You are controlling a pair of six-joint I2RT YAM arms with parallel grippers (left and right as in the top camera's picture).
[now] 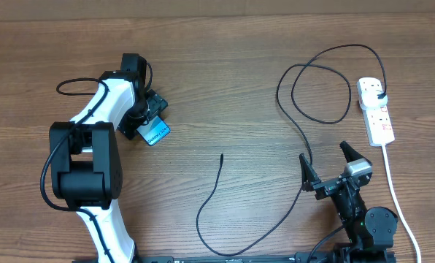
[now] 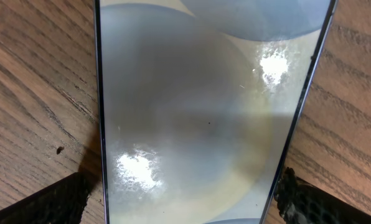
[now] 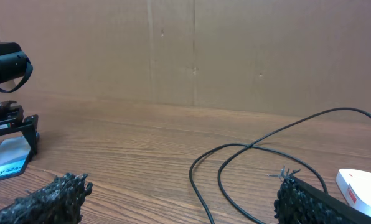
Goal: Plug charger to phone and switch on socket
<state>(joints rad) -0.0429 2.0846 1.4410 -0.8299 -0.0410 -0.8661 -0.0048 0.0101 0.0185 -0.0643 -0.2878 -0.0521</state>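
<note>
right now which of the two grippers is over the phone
The left gripper: its open fingers straddle the phone, one on each side. The right gripper, also open, sits far off beside the charger cable, near the socket strip.

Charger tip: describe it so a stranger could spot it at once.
Start at the white power strip at the table's right. Follow the thin black cable from it to mid-table. The charger tip is its free end, lying alone, unlike the thick white cord.

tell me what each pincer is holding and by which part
Nothing is held. The left pincer straddles the phone with its jaws open, not clamped on it. The right pincer is open and empty.
</note>
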